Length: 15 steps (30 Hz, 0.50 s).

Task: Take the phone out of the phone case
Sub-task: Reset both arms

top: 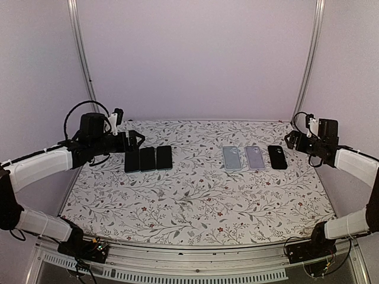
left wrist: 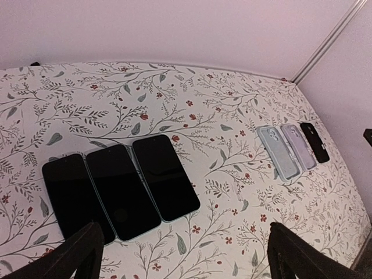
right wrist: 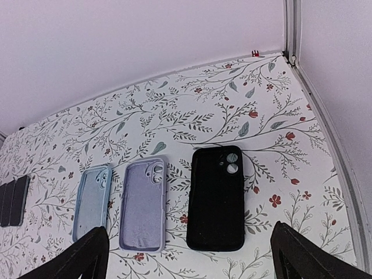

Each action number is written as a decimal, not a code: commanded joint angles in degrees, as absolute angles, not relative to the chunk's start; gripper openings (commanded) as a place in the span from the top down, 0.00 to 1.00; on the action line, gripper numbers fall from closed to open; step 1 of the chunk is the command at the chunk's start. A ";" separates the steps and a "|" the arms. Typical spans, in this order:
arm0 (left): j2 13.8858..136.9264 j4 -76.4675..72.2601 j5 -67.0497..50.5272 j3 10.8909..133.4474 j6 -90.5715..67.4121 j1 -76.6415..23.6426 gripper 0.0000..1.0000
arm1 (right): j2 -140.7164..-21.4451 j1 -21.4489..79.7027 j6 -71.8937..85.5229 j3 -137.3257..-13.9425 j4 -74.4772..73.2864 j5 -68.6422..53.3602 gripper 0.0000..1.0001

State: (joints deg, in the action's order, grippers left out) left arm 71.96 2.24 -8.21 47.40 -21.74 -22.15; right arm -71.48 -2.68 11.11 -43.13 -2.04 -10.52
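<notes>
Cloth: we note a flat, matte table covering [top: 195,204] printed with thin leafy stems and small red flowers.
Left gripper: the left gripper [top: 135,141] hangs at 10 o'clock from the table's middle. Its dark fingers [left wrist: 75,256] are spread wide with nothing between them.
Right gripper: the right gripper [top: 289,139] sits at 2 o'clock. Its fingers [right wrist: 87,256] are equally wide apart and hold nothing.
Phones: three round-cornered slabs lie side by side at 10 o'clock, glossy dark glass up. They are the left phone [left wrist: 72,197], the middle phone [left wrist: 122,192] and the right phone [left wrist: 164,177]. The last two show a thin pale-blue rim; we cannot tell whether it is a case.
Cases: at 2 o'clock lie the blue case [right wrist: 93,200], the lilac case [right wrist: 143,203] and the black case [right wrist: 217,197]. All three are matte, hollow side up and phoneless.
Wall: the wall [top: 195,59] is a plain pale panel.
</notes>
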 commanded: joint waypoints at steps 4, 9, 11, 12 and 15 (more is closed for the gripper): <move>67.05 -11.81 5.87 38.64 -17.36 -22.72 0.01 | -65.26 -2.37 10.13 -33.10 19.13 -5.56 0.01; 67.41 -15.40 14.21 34.90 -13.32 -22.76 0.01 | -63.73 -2.37 7.16 -25.42 32.76 -1.12 0.01; 68.35 -15.41 17.67 34.72 -13.66 -22.76 0.01 | -64.38 -2.42 5.63 -23.33 36.40 2.00 0.01; 68.59 -15.05 19.67 34.72 -14.58 -22.76 0.01 | -65.31 -2.43 5.33 -22.77 37.49 3.16 0.01; 68.64 -16.68 22.64 33.88 -14.91 -22.76 0.01 | -68.24 -2.46 4.79 -20.48 43.29 4.96 0.01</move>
